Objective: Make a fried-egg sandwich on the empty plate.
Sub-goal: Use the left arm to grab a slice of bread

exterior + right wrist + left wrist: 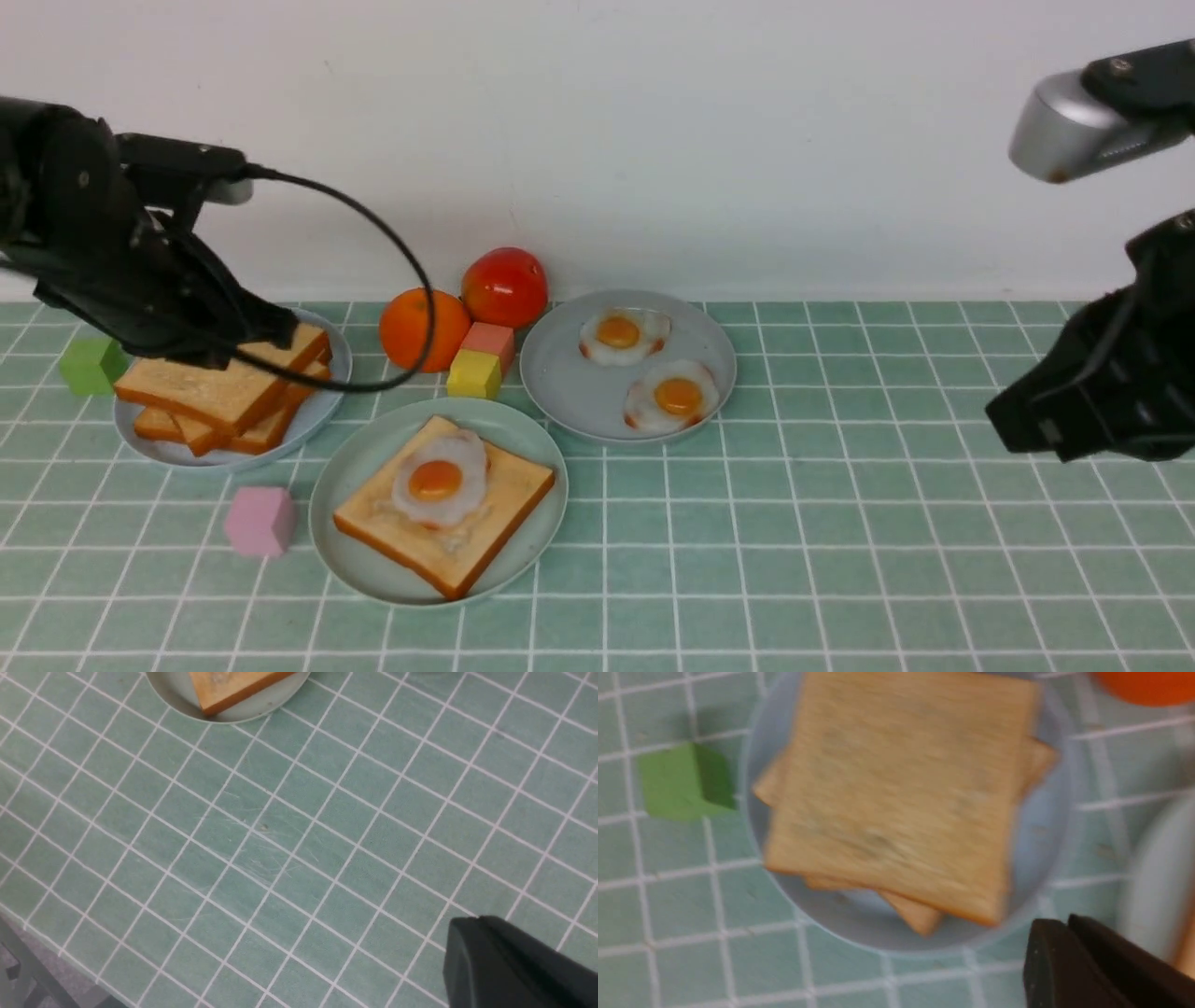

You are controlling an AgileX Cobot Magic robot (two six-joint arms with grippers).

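Note:
The pale mint-green plate [355, 560] holds one toast slice [485, 523] with a fried egg [439, 478] on top. A stack of toast slices [215, 392] lies on a greyish-blue plate [308, 420] at the left. My left gripper [280, 329] hovers at the stack's near right corner. In the blurred left wrist view its fingers [1068, 924] are pressed together, shut and empty, beside the top slice [901, 788]. My right gripper [1004, 420] hangs shut and empty over bare tiles at the right [476, 919]. The mint plate's rim [252, 716] shows in the right wrist view.
A second greyish-blue plate [560, 383] carries two fried eggs [624, 333] [672, 397]. An orange [420, 329], a red fruit [504, 285], a pink cube [490, 341] and a yellow cube [474, 373] crowd between the plates. A green cube [91, 364] and another pink cube [260, 521] sit at the left.

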